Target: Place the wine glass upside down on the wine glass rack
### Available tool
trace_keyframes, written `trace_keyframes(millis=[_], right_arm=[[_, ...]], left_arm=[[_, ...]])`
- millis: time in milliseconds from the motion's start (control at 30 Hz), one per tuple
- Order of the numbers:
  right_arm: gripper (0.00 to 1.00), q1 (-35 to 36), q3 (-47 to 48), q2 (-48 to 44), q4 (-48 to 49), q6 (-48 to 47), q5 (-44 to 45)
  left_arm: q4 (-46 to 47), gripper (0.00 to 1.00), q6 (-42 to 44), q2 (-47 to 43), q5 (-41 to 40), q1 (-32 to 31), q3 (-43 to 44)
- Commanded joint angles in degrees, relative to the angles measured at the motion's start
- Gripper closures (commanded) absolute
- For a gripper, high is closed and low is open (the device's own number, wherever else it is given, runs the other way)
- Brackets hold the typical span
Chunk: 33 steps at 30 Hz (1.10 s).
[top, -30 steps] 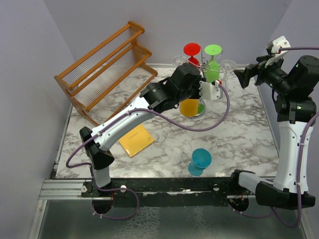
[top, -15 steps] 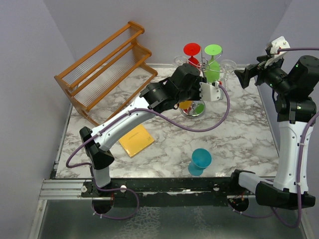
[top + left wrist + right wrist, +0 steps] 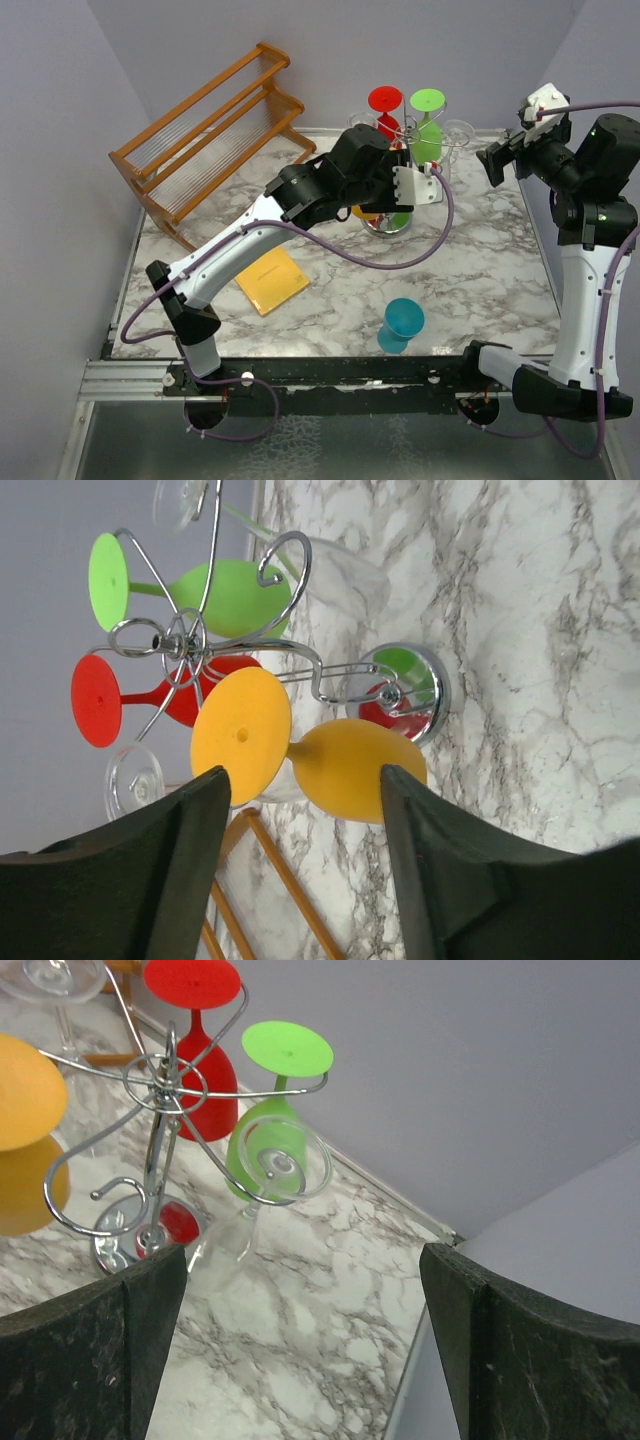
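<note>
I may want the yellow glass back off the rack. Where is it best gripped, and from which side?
Take the yellow glass by its bowl, from the near side where the left gripper stands open. It hangs foot-up, its stem threaded through a wire arm of the wine glass rack, so only the bowl hangs free.

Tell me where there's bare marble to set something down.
Widest bare patch: the right side, between the wine glass rack, the teal glass and the right arm. A smaller one lies between the yellow square and the teal glass. Crowded: around the rack, with hanging glasses and the left arm over it, and by the wooden rack.
</note>
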Motion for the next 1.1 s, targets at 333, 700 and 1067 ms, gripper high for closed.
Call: trace_keyframes(millis=[333,700,1067], right_arm=[[0.07,-0.26,-6.49,-4.20,-25.37,-18.45,-19.78],[0.17,2.40,-9.76,-1.02,-38.44,-23.17,-17.97],[0.26,30.04,-17.70,0.91,-32.47,-13.45,-9.22]], left_arm=[[-1.75,0.01,-4.28,-16.17,12.22,9.57,-18.06],[1.58,0.01,-7.57,-20.43,14.16,15.97,-26.28],[4.80,0.01,-8.29,-20.44,11.17,22.21,-30.55]])
